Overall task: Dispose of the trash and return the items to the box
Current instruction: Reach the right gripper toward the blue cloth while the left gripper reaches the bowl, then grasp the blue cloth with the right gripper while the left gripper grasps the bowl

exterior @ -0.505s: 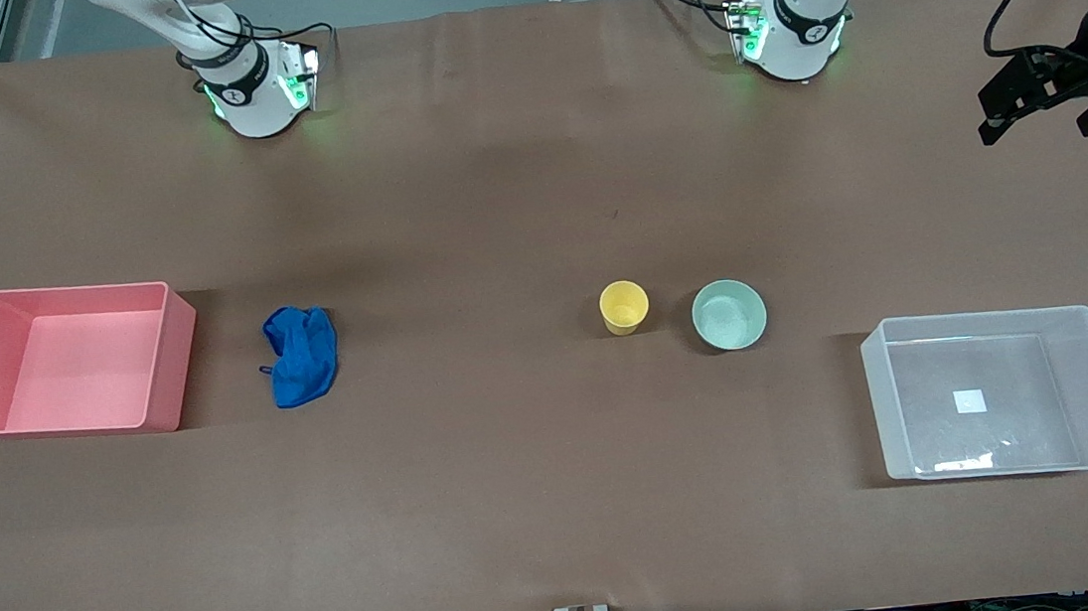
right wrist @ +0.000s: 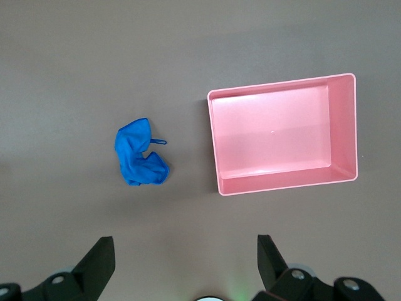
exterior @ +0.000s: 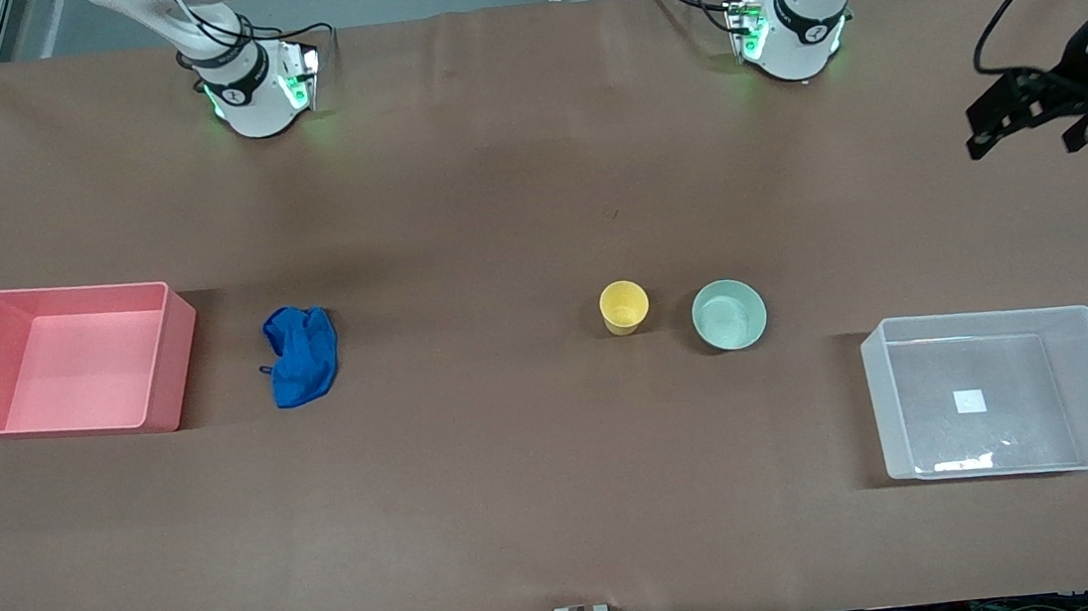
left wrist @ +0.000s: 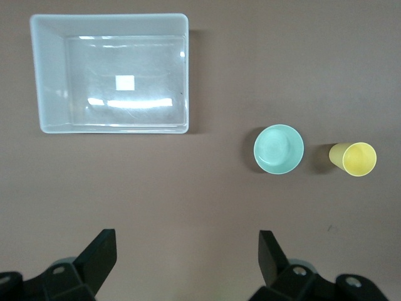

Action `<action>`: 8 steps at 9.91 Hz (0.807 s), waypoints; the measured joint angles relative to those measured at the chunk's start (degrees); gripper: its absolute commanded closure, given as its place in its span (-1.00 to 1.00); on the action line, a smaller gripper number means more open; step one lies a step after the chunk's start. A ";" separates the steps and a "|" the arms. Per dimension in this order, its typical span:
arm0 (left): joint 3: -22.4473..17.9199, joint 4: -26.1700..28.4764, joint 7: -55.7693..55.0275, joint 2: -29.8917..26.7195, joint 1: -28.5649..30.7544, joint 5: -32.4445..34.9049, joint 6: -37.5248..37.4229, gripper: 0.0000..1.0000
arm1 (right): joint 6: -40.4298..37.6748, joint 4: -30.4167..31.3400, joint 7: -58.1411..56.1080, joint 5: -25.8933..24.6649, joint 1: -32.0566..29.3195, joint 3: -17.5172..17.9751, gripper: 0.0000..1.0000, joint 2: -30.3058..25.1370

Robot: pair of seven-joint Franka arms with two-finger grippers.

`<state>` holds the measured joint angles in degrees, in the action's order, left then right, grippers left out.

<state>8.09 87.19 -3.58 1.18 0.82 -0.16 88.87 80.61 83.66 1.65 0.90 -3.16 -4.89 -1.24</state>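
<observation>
Hovering with both fingers spread wide and empty, my left gripper (left wrist: 187, 251) has the bowl (left wrist: 279, 148) at 1 o'clock.

Under my left gripper (left wrist: 185, 260), black fingers spread wide, I see a pale green bowl (left wrist: 279, 148), a yellow cup (left wrist: 354, 158) and a clear bin (left wrist: 51, 75) with a white square sticker (left wrist: 126, 82). Under my right gripper (right wrist: 185, 260), also black, lie a bright blue cloth (right wrist: 139, 153) and a pink bin (right wrist: 282, 184) on brown table (exterior: 518, 448).
</observation>
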 measured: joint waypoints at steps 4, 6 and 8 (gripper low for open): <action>3.20 8.83 -10.20 9.00 -5.09 -0.01 18.26 -1.00 | 2.93 1.32 11.47 0.04 3.11 7.19 -1.00 4.59; 3.26 17.85 -12.40 12.07 -6.37 0.18 32.16 -1.00 | 12.99 8.12 15.93 -0.06 3.80 10.56 -1.00 9.31; 3.01 26.31 -12.41 16.11 -6.14 0.36 47.30 -0.99 | 27.73 19.61 20.22 -0.21 6.00 11.22 -1.00 12.92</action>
<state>11.11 113.50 -15.98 17.28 -5.32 0.20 136.16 108.33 103.27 21.87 0.69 2.84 6.33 11.69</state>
